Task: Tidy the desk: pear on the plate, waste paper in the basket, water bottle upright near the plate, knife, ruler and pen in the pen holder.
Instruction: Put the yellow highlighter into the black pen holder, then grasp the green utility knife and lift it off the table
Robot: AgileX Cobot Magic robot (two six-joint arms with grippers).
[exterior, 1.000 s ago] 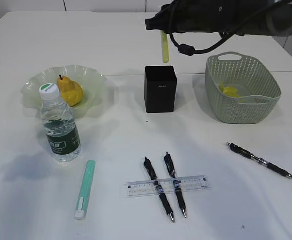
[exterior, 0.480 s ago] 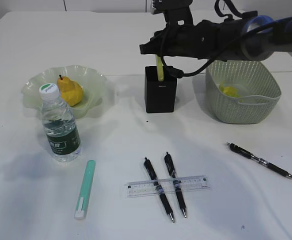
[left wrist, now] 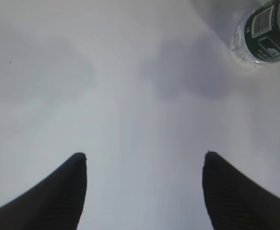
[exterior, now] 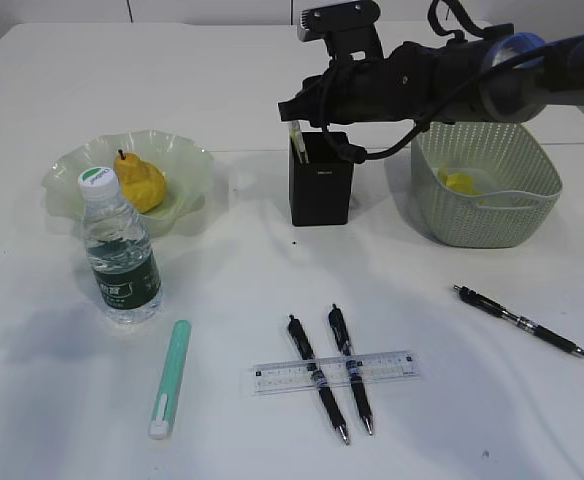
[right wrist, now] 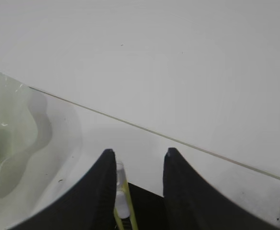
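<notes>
Yellow knife [right wrist: 122, 203] in pen holder [exterior: 321, 180], below parted right claw [right wrist: 136, 158]; left claw [left wrist: 145, 160] wide apart.

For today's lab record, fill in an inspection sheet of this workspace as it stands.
Surface: white desk, bare between items.
Job's things: pear on plate; water bottle upright beside plate; ruler across two pens; third pen apart; green knife lying flat; yellow knife in pen holder; yellow scrap in basket.
Clutter: nothing seen.
Grippers: right gripper above holder, fingers parted; left gripper open, empty.
Cables: on right arm.
Surroundings: nothing seen.
</notes>
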